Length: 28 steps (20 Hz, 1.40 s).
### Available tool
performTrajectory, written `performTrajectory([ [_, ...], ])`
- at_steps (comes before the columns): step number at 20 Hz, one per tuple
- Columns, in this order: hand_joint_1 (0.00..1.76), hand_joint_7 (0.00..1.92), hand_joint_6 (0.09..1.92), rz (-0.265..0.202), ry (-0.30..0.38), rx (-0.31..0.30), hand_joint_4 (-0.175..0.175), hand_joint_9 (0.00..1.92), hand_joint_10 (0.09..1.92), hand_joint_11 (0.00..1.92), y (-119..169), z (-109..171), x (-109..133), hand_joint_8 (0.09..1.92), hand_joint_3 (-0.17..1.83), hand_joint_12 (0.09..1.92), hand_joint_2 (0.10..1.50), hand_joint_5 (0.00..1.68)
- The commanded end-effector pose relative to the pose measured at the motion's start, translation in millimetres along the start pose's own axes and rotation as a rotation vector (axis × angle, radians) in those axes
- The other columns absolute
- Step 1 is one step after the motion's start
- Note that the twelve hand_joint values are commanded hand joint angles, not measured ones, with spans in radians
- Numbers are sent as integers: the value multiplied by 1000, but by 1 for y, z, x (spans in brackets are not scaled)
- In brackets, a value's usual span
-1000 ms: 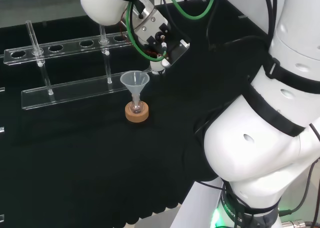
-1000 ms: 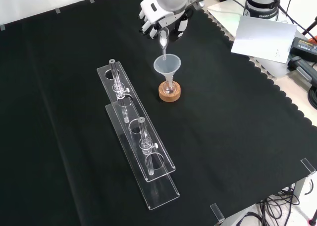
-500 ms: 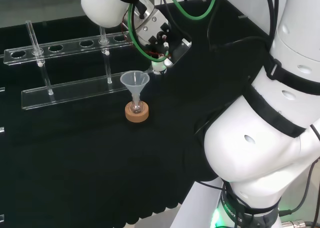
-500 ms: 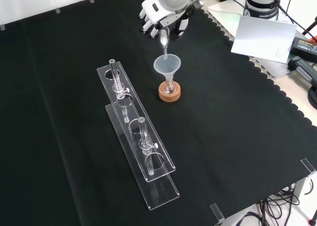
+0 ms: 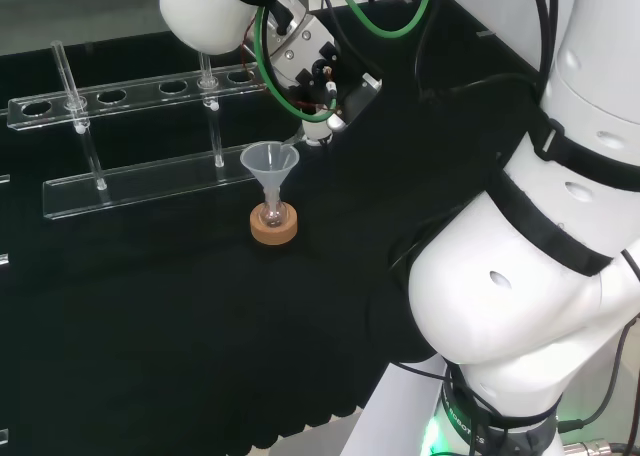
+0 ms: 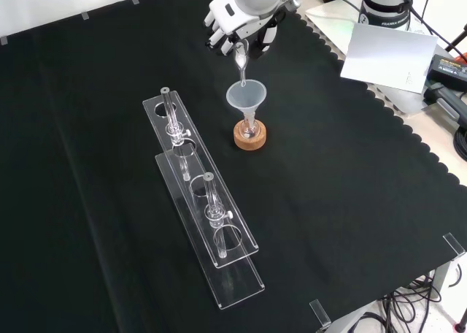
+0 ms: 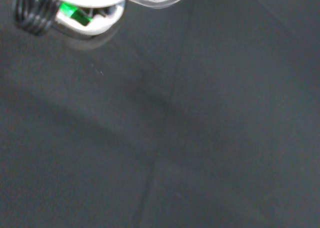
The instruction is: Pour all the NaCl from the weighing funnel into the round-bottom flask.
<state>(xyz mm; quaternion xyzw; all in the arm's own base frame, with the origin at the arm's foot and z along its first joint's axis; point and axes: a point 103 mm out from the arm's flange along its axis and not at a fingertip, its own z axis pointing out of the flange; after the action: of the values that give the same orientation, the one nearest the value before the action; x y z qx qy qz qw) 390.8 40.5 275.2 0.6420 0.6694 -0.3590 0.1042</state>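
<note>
**Weighing funnel tipped over the flask's funnel**

My fingers (image 6: 222, 32) are curled round the weighing funnel (image 6: 241, 61), pinching its upper end; my hand (image 6: 244, 23) hangs above the cloth near its far edge in the front view. The weighing funnel points steeply down, its narrow tip just at the rim of the clear funnel (image 6: 246, 98). That funnel sits upright in the neck of the round-bottom flask (image 6: 250, 131), which rests on a cork ring (image 6: 250, 136) on the black cloth (image 6: 350, 201). I cannot tell what the flask holds. In the front view, one clear two-level rack stands left of the flask, well apart from it, with glass tubes (image 6: 171, 117) standing in it.
</note>
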Motion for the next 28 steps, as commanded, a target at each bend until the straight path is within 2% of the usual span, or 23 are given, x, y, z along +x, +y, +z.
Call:
performTrajectory([
  [1,1134,758,579,-3,-40,11,175,1164,183,947,1,-1,3,616,642,960,644,1322],
  [17,1134,753,581,-15,-100,22,175,1165,177,950,5,-4,8,617,643,956,644,1321],
  [20,1134,752,581,-15,-67,29,175,1165,175,950,5,-2,6,617,643,955,643,1321],
  [28,1134,750,583,-8,-110,33,175,1164,172,950,4,-3,8,618,644,954,644,1321],
])
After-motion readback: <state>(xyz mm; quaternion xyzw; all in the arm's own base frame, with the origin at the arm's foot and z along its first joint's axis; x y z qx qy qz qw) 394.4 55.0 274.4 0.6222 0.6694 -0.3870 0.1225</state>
